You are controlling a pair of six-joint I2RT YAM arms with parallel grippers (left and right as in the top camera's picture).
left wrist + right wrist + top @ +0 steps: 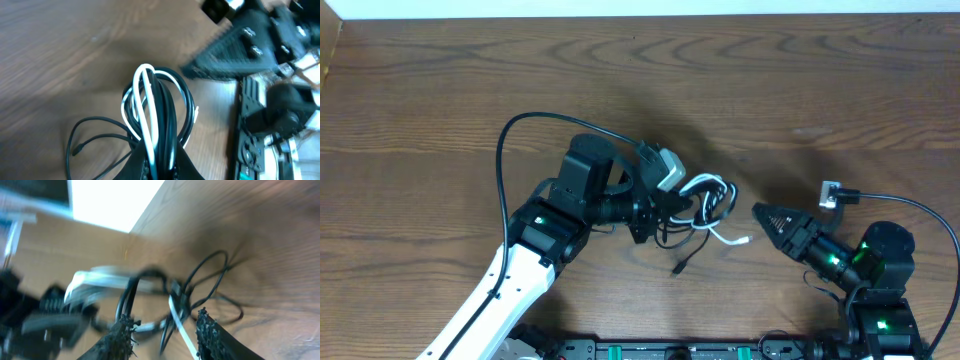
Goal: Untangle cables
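Cables [710,200], thin black and white cords tangled in loops, are held near the middle of the brown wooden desk [450,80], clamped in the left pincer [652,212]. The right pincer [760,212] is seen just right of the bundle, fingers apart. A loose black plug end [677,268] dangles from the bundle.

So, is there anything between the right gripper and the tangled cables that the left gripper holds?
Nothing visible. From overhead, only bare table lies between the right gripper and the cables, which the left gripper holds bunched. The right wrist view shows them straight ahead of it.
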